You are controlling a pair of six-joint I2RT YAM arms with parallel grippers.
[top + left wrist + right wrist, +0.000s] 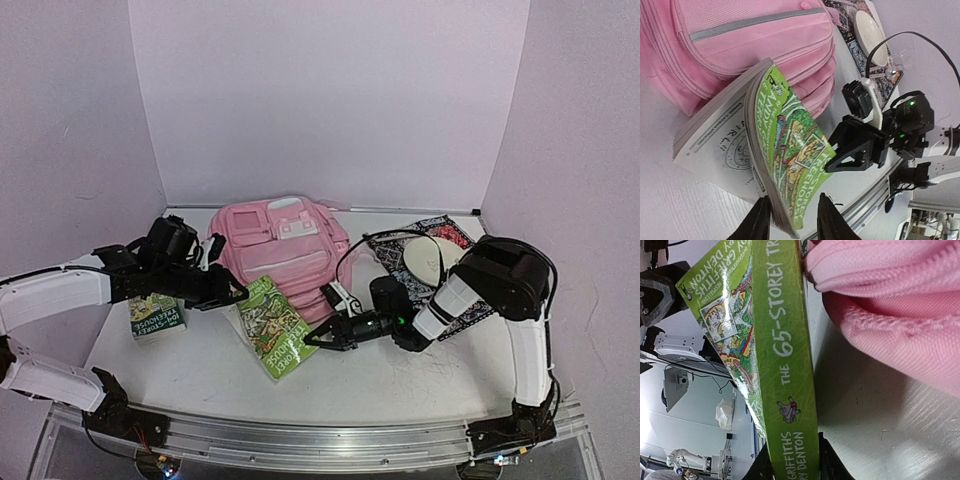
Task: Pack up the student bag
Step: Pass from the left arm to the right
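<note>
The student bag [280,245], soft pink fabric with zip pockets, lies at the back centre of the table and fills the top of the left wrist view [740,50]. A green paperback [268,325] rests just in front of it. My right gripper [312,340] is shut on the paperback's spine [785,340], a finger pressed on either side. My left gripper [795,222] is open and straddles the book's [790,145] page edge; the left finger touches the pages and the right one stands apart from the cover. The cover is lifted off a white title page [725,145].
A second green book [157,316] lies at the left under my left arm. A patterned pouch [440,240] with a white disc [420,262] on it sits at the right. An aluminium rail [320,440] runs along the near edge. Walls close in the back and sides.
</note>
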